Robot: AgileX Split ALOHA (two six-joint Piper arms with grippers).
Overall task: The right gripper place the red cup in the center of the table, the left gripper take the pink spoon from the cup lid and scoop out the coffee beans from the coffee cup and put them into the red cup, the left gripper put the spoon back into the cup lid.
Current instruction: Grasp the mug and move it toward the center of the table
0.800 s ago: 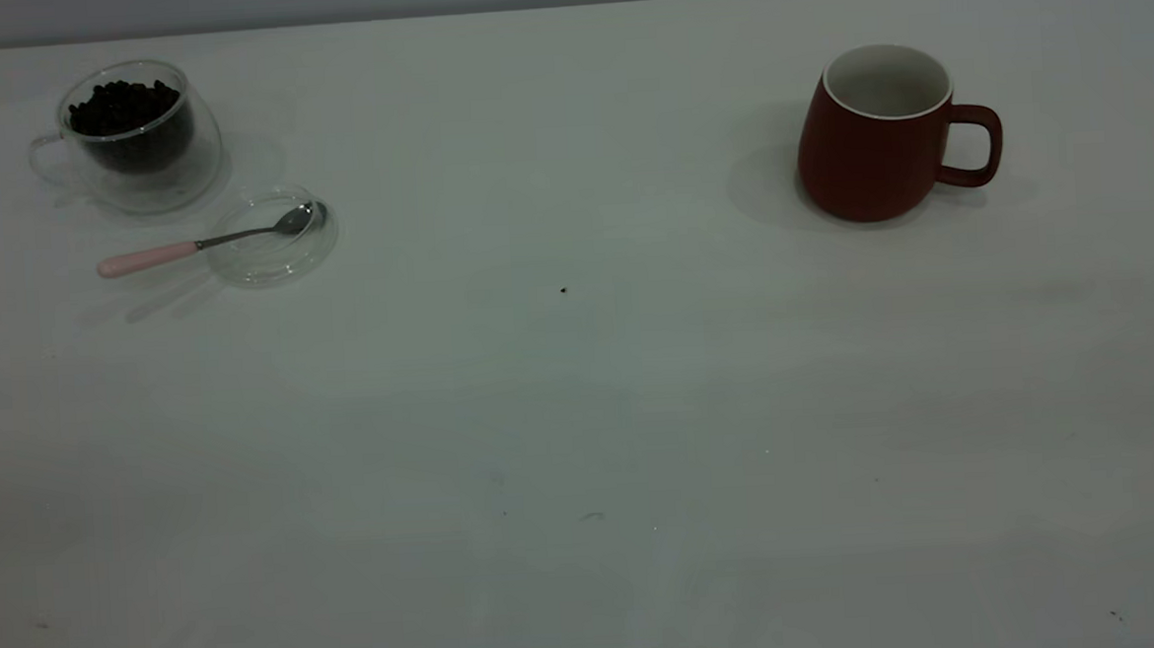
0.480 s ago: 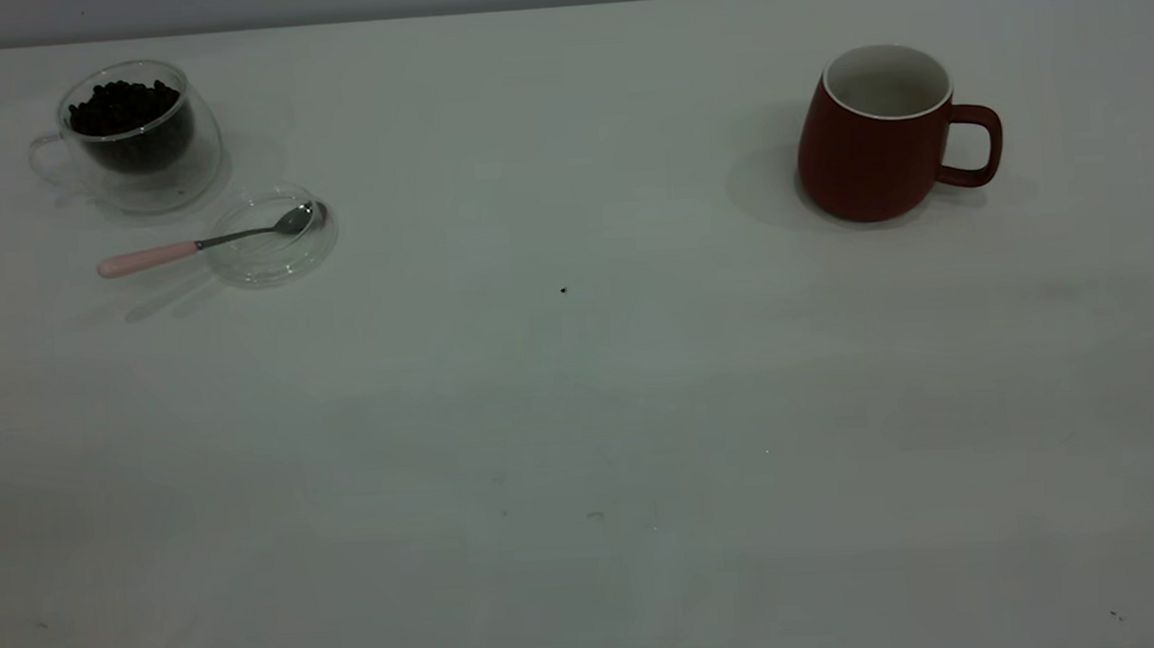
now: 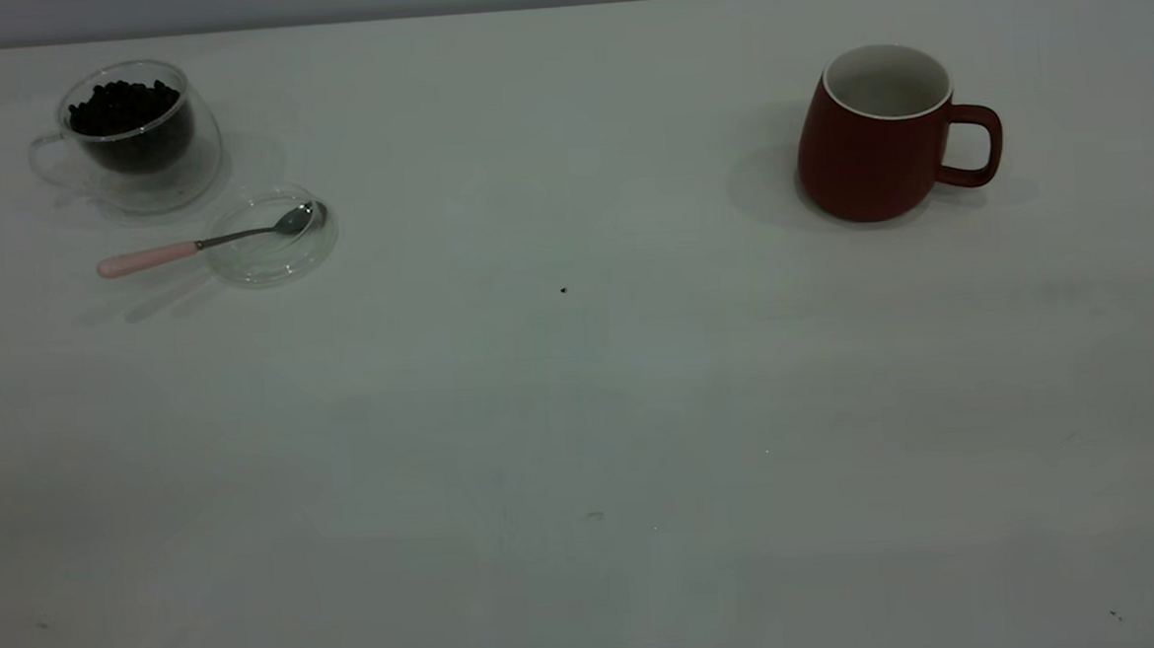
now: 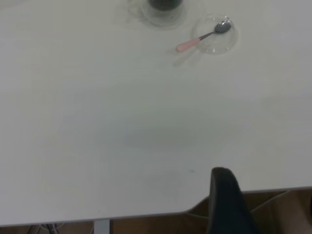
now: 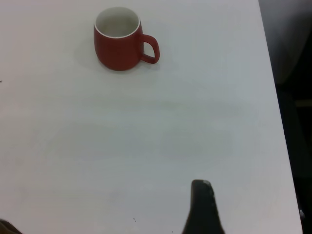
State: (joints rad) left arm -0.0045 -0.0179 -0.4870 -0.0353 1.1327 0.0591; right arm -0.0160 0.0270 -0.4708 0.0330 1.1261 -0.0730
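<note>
A red cup (image 3: 874, 141) stands near the table's (image 3: 582, 413) far right corner; neither gripper's (image 4: 229, 204) finger state can be told from the pictures.

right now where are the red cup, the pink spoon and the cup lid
red cup (image 3: 865, 166): exterior view, on the dark red side of its body.
pink spoon (image 3: 146, 259): exterior view, on the pale pink handle.
cup lid (image 3: 268, 266): exterior view, on the clear glass near its front rim.
</note>
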